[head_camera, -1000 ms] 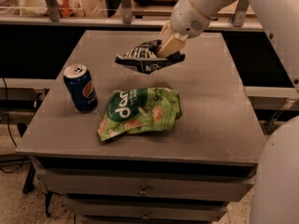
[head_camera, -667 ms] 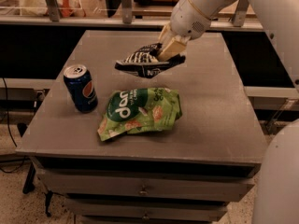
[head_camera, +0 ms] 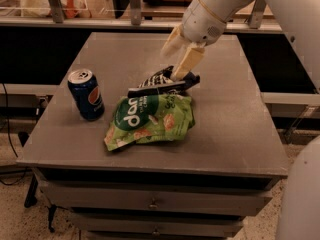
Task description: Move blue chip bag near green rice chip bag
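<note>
The blue chip bag (head_camera: 159, 83) is dark navy with white markings. It lies at the far edge of the green rice chip bag (head_camera: 150, 119), touching or slightly overlapping its top rim. The green bag lies flat near the middle of the grey table (head_camera: 235, 124). My gripper (head_camera: 172, 64) hangs from the white arm just above the blue bag's right end. Its pale fingers (head_camera: 186, 64) are spread apart, and the nearer one reaches down to the bag.
A blue Pepsi can (head_camera: 87, 94) stands upright at the left of the table, a short way from the green bag. Shelving and a counter run along behind the table. Drawers sit under the tabletop's front edge.
The gripper has let the blue bag drop toward the green bag. The bag now rests against the green bag's far edge, and the fingers have spread apart.
</note>
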